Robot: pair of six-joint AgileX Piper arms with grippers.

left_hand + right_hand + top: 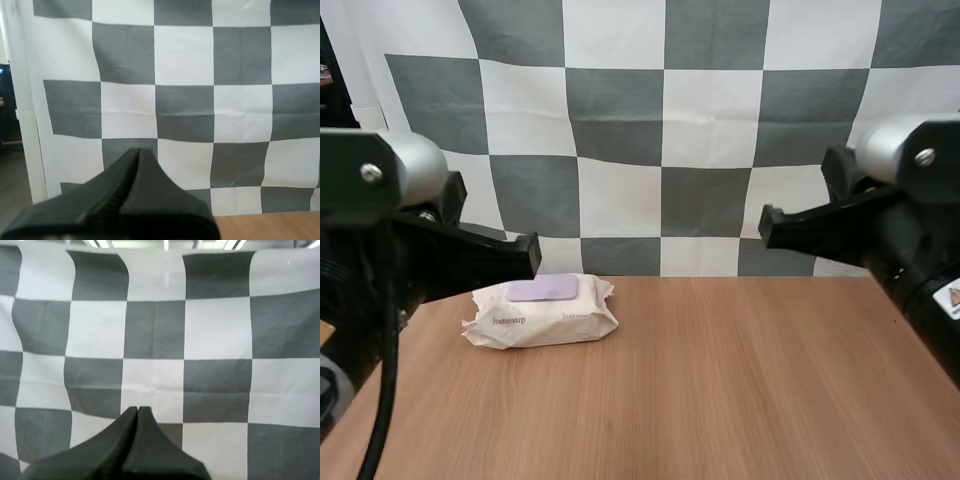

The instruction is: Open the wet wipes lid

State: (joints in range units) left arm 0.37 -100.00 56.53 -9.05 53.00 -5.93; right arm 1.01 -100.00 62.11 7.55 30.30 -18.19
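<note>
Wood table (740, 380) carries the wipes pack (542, 318) at its far left, the lilac lid (543, 289) lying flat and closed on top. The left gripper (137, 151) and right gripper (137, 409) each have their fingers pressed together on nothing, raised above the table and clear of the pack. As I judge it, nothing is done yet: reaching the lid, catching its edge and lifting it all remain.

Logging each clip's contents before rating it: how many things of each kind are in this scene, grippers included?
Pack of wet wipes: 1, its lilac lid lying flat on top
Gripper: 2, the left gripper and the right gripper, both shut on nothing
Table: 1
Total: 4
</note>
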